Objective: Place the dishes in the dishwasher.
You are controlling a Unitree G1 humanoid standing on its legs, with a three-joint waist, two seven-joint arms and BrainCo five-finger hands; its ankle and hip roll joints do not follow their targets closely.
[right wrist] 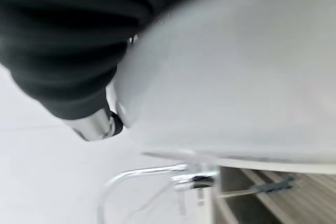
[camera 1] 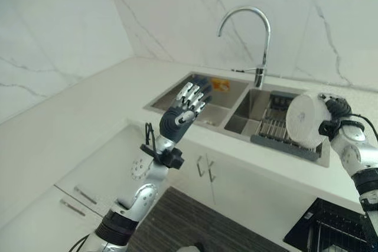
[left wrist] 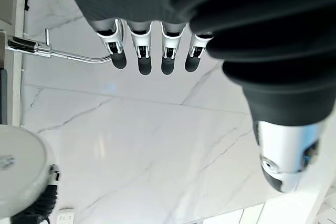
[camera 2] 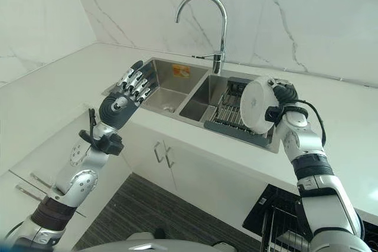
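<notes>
My right hand (camera 2: 289, 105) is curled round a white round plate (camera 2: 258, 105), holding it on edge above the right side of the sink (camera 1: 171, 100). The same plate (camera 1: 306, 121) hangs over a dark dish rack (camera 1: 277, 127) that sits in the right basin. The plate (right wrist: 236, 82) shows very close in the right wrist view, with the thumb (right wrist: 97, 124) at its rim. My left hand (camera 1: 188, 105) is raised over the sink's left basin with its fingers (left wrist: 140, 51) straight and holding nothing. A black dishwasher basket (camera 1: 331, 228) shows low at the right.
A curved chrome tap (camera 1: 254, 33) rises behind the sink against the marble wall. A small orange item (camera 1: 220, 84) lies at the back of the left basin. White countertop (camera 1: 88, 116) runs left and right of the sink, with handled cabinet doors (camera 1: 207, 169) below.
</notes>
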